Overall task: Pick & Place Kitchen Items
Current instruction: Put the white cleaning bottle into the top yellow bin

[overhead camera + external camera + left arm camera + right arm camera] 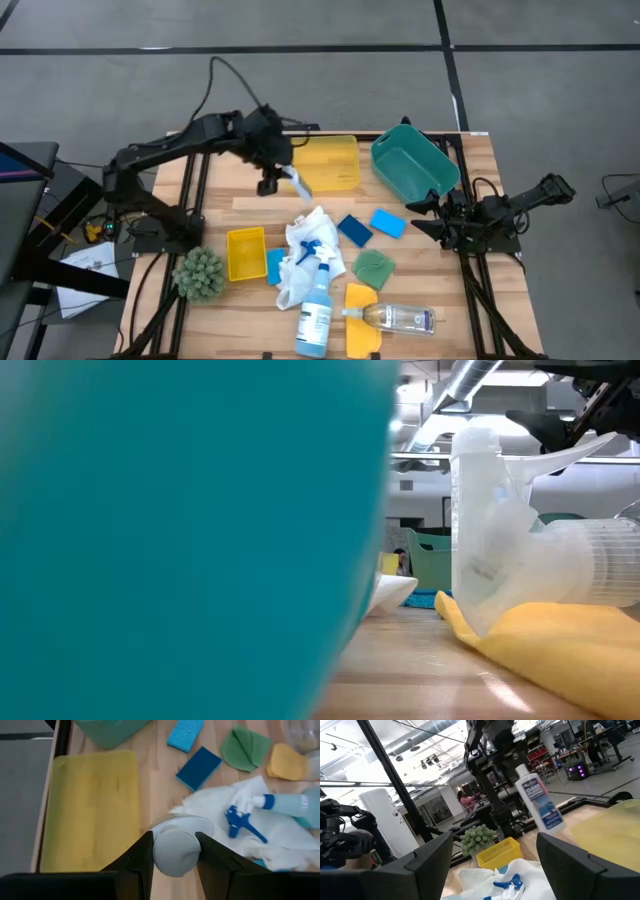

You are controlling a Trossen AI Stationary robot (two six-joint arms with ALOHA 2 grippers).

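While the left tool pinches the white bottle in the air, just beside the large yellow tray, it should carry it level over the tray before lowering; the right tool waits spread at the tabletop's right edge.

White bottle with blue label, tilted, lifted off the bench, clamped in left tool. White cloth crumpled mid-bench, blue-liquid spray bottle lying across it. Dark blue sponge and light blue sponge flat beside each other. Green cloth folded. Clear bottle on its side over yellow cloth.
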